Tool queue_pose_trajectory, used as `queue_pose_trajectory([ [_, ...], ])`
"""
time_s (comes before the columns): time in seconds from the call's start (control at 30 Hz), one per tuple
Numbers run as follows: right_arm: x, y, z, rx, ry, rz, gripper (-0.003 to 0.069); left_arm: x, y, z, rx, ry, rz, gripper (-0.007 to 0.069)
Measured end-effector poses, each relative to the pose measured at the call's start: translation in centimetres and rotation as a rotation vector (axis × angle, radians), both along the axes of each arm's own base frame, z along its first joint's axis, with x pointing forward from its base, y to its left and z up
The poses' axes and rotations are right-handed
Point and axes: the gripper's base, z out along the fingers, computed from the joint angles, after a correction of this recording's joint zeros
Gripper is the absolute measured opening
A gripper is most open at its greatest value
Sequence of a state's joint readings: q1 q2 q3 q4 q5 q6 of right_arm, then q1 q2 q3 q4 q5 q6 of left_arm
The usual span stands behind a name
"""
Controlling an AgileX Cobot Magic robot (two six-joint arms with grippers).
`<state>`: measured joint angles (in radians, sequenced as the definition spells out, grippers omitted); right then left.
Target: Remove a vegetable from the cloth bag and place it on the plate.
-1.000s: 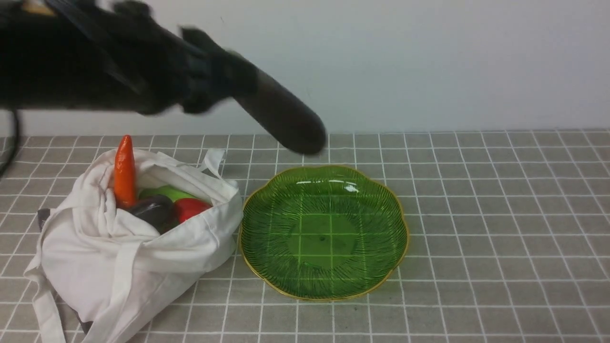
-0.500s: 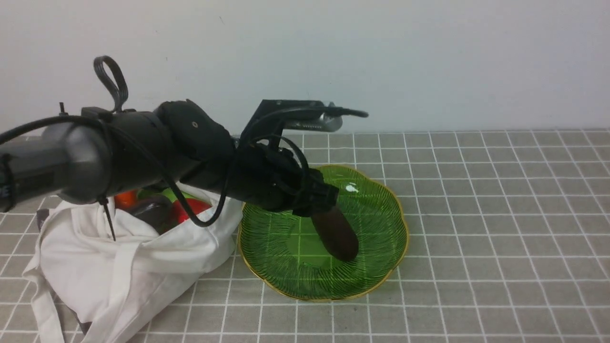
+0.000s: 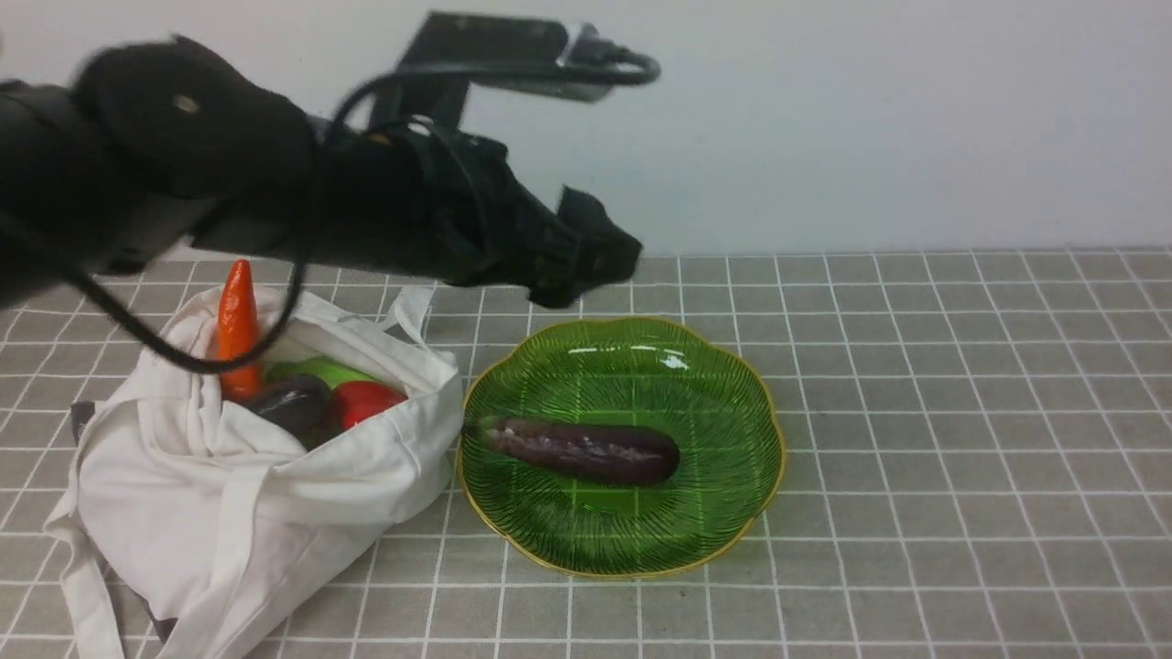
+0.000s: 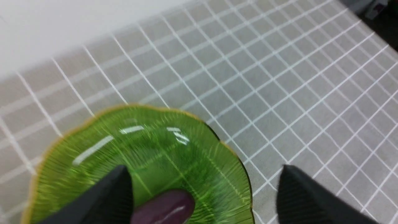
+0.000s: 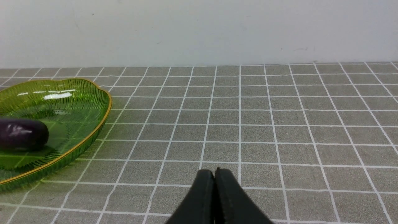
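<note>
Judging by the eggplant [image 3: 586,450] in the plate [image 3: 632,558], looks all but finished: out of the bag [image 3: 302,503], over the rim, let go. Lies on its side, slightly left of the plate's centre, pale stem end up against the left rim, blunt end past the middle. Sits, plate and all, around mid-bench, well in from the far edge, just beside the bag on the left side of the bench. In the bag's mouth, also to be seen: carrot [image 3: 238,329], a shorter dark vegetable [image 3: 295,403], something red [image 3: 364,403] and something green [image 3: 325,370]; probably not wanted for this job. As for the left gripper [image 4: 203,186], spread wide, gripping nothing, poised above the plate and apart from the eggplant. As for the right gripper [image 5: 214,179], pressed together at the tips, holding nothing. Probably needs only to draw the left arm [image 3: 366,201] back clear of plate and bag.
</note>
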<state>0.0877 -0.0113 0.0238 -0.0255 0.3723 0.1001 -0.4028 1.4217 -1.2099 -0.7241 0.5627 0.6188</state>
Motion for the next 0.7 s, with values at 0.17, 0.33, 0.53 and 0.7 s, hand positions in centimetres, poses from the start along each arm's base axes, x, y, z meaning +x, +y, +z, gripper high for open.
queue_pose_trajectory([
  [0.17, 0.0, 0.0, 0.0, 0.0, 0.0, 0.0, -0.0015, -6.4, 3.7, 5.9, 0.027, -0.14, 0.028, 0.0075],
  [0.33, 0.0, 0.0, 0.0, 0.0, 0.0, 0.0, -0.0015, -14.4, 7.3, 7.7, -0.021, -0.234, 0.087, -0.0005],
  [0.53, 0.0, 0.0, 0.0, 0.0, 0.0, 0.0, -0.0015, -22.0, 11.2, 5.5, -0.154, -0.441, 0.194, -0.0005],
  [0.7, 0.0, 0.0, 0.0, 0.0, 0.0, 0.0, -0.0015, -26.0, 13.1, 3.4, -0.273, -0.58, 0.244, -0.0005],
])
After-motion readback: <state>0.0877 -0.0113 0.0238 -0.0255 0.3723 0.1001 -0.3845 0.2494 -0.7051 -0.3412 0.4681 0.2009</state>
